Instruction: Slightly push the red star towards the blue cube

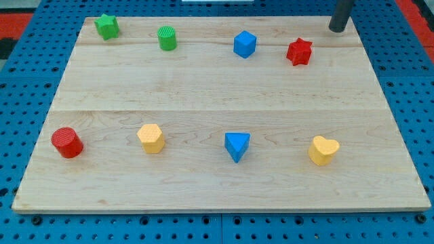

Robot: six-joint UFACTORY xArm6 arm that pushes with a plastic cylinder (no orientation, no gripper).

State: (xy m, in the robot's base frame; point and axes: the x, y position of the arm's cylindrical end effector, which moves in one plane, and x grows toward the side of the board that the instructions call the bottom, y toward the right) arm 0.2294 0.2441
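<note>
The red star (299,51) sits near the view's top right on the wooden board (217,95). The blue cube (245,44) lies a short way to its left, with a gap between them. My tip (337,30) is the lower end of the dark rod at the view's top right corner. It stands up and to the right of the red star, apart from it, close to the board's top edge.
A green star (106,26) and a green cylinder (167,38) lie at the top left. Along the bottom row lie a red cylinder (67,142), a yellow hexagon (150,138), a blue triangle (237,146) and a yellow heart (323,150).
</note>
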